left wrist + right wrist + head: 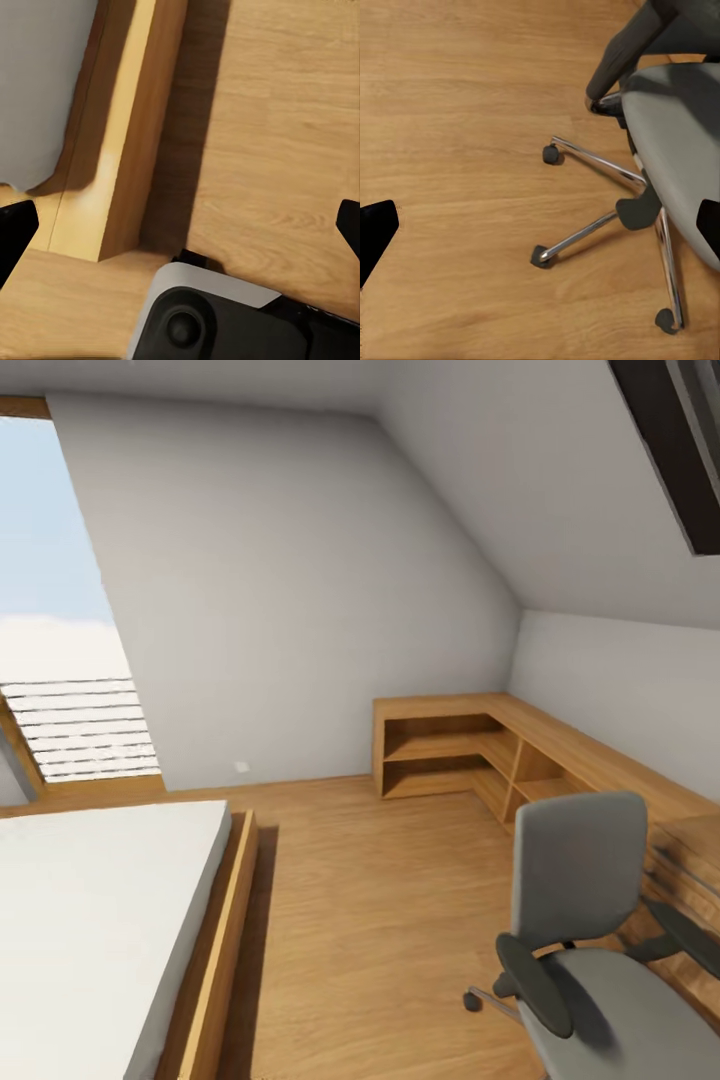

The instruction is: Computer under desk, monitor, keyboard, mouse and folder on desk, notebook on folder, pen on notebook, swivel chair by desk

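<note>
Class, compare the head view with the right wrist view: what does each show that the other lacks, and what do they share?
Head view alone: the bed with its wooden frame, the window, the low light-wood cabinet along the walls, and the chair's tall back.

Right wrist view alone: the chrome star base with its casters, and the dark fingertips of the right claw, spread wide apart.

Shared: the swivel chair, its seat bare where visible, an armrest, and the wooden floor.

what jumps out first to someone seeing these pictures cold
The grey swivel chair at the lower right of the head view draws the eye first, its seat bare, its chrome legs and casters spread over the wood floor. Next comes the white bed in its wooden frame at the lower left, then the low light-wood cabinet along the far wall under the sloped ceiling.
</note>
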Available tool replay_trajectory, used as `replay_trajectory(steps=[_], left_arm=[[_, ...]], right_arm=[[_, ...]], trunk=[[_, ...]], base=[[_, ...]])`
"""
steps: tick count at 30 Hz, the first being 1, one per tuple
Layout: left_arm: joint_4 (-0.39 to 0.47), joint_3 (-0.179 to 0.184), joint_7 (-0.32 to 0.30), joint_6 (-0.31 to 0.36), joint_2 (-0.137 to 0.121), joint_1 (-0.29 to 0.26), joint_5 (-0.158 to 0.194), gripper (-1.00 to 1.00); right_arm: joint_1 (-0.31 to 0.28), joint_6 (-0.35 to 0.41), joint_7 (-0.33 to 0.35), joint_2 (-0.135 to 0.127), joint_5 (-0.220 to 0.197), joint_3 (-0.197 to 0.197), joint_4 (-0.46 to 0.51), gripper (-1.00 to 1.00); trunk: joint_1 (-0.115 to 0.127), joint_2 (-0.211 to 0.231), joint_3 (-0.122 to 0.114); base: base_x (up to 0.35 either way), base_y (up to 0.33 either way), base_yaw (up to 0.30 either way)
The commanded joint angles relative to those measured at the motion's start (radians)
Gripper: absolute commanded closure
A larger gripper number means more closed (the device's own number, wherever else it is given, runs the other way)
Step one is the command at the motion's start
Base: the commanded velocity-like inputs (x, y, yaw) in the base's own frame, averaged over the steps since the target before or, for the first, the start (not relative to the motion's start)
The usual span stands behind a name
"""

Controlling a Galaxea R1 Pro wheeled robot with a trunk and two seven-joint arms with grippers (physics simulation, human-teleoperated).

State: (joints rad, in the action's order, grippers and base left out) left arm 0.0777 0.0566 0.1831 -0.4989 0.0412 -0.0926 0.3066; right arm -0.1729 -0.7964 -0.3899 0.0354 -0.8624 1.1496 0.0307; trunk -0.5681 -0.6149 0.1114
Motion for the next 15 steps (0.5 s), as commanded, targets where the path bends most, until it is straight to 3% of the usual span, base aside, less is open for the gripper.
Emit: replay_trajectory(steps=[1, 15], left_arm=[[-0.001, 0.006, 0.006, -0.003, 0.0, -0.001, 0.003, -1.0], [-0.001, 0.006, 0.006, -0.001, 0.0, -0.001, 0.003, -1.0]], right_arm=[[0.0, 0.0, -0.01, 0.0, -0.001, 0.009, 0.001, -1.0], [0.0, 0.0, -0.009, -0.001, -0.001, 0.008, 0.001, -1.0]], trunk=[[0.0, -0.001, 0.002], [0.0, -0.001, 0.002]], base=[[0.024, -0.036, 0.279], [0.041, -0.043, 0.279]])
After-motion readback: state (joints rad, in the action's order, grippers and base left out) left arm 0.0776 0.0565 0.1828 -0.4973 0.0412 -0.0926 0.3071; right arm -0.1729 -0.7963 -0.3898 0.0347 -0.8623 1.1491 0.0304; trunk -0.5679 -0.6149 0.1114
